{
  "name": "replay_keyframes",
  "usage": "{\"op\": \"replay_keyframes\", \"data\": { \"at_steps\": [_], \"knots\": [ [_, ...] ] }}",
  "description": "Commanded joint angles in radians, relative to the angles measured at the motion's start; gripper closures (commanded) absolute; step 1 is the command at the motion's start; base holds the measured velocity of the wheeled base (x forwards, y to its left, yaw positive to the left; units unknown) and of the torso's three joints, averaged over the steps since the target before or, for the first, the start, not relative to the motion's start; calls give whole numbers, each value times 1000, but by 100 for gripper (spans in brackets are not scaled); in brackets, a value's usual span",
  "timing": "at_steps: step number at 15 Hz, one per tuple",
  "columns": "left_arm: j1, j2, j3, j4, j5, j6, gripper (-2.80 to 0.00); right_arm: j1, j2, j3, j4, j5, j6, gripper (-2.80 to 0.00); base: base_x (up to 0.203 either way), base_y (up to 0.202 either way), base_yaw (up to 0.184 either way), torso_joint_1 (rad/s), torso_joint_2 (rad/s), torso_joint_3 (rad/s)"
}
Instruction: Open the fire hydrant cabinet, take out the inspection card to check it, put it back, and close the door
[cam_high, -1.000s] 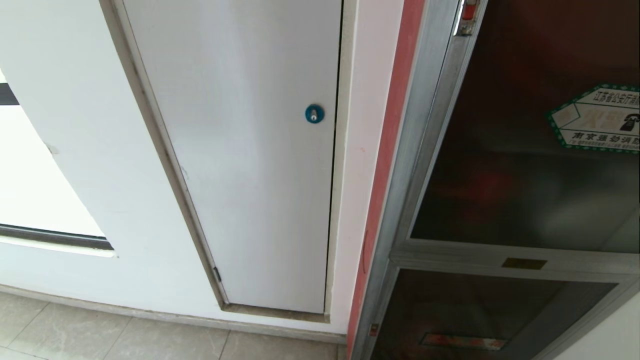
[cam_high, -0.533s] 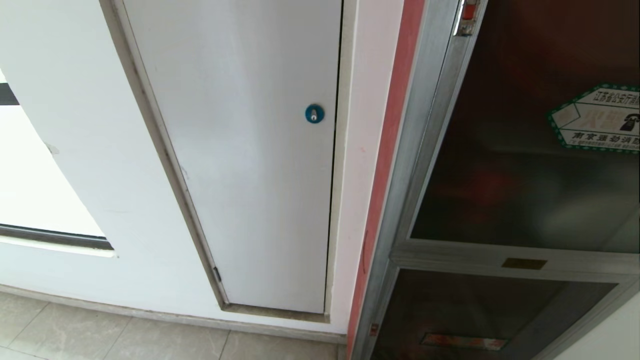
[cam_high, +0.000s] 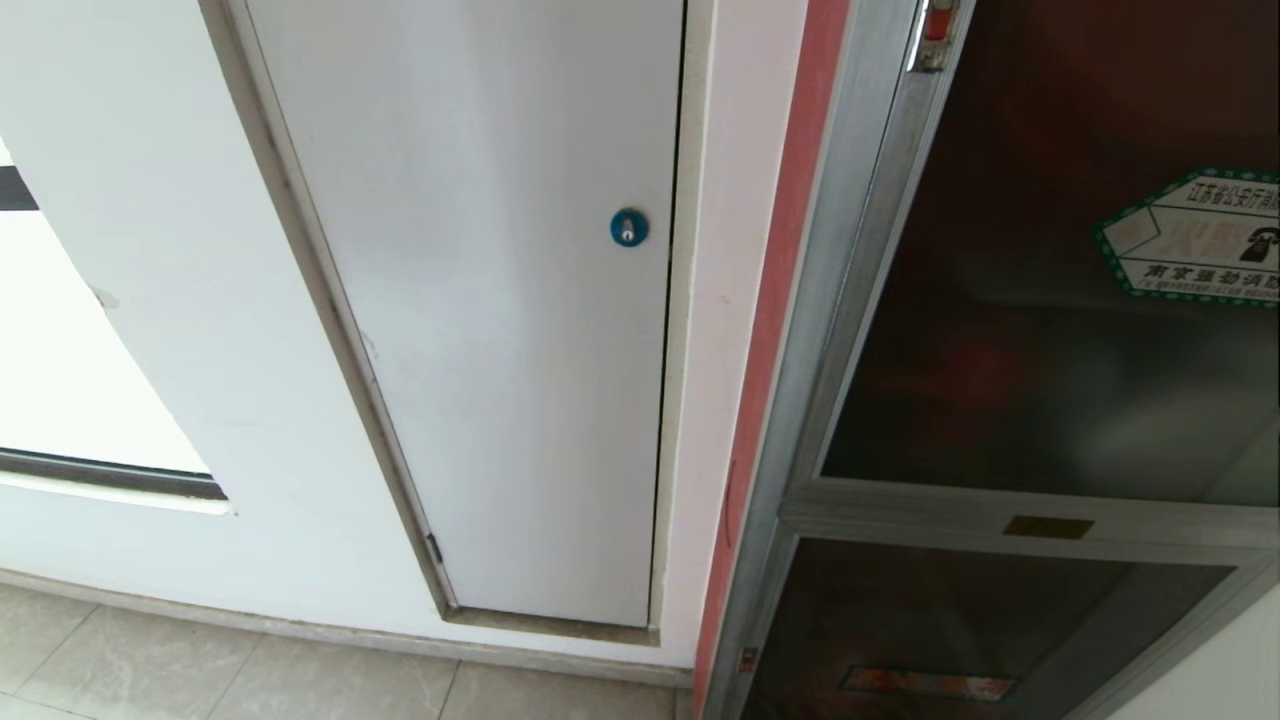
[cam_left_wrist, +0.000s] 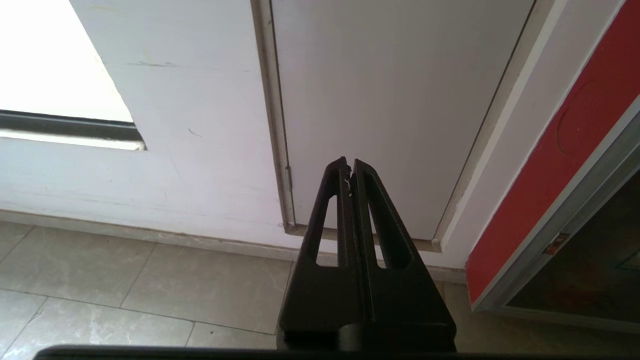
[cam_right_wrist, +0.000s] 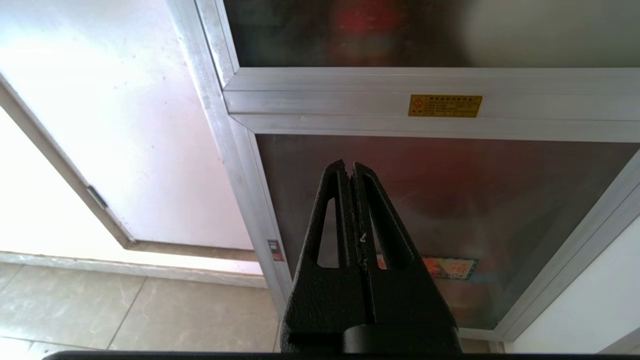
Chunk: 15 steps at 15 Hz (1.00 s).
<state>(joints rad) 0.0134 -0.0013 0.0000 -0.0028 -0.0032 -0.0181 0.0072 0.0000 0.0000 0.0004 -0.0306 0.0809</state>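
Both pairs of jaws are pressed fully together and hold nothing. The right gripper points at the small lower glass panel of the fire hydrant cabinet, so the door, tall and upright with its hexagonal sticker, lies above it and is closed. The left gripper faces the plain white panel door off to the cabinet's left, so the right arm is likely the nearer one. The inspection card is not visible.
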Motion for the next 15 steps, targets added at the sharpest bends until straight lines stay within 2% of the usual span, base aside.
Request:
{"op": "replay_keyframes", "data": {
  "at_steps": [1,15],
  "knots": [
    [0,1,1,0,0,0,0,0,2,0,0,0,0,0,0,0,0,0,0,0],
    [0,1,0,0,0,0,0,0,2,0,0,0,2,0,0,0,0,0,0,0]
  ]
}}
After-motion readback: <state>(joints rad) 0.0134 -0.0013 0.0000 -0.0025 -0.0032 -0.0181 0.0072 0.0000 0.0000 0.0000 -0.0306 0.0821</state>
